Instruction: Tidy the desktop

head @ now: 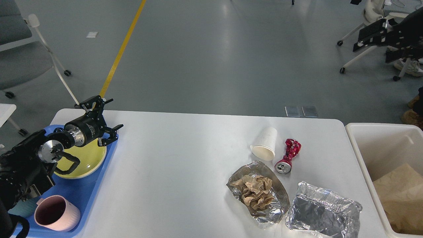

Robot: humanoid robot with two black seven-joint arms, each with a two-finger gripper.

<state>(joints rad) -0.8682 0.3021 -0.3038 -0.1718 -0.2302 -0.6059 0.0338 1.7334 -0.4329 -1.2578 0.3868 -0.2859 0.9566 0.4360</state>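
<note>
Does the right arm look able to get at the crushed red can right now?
Probably yes: the crushed red can lies uncovered on the white desktop, and the right tool is raised off to that side.
</note>
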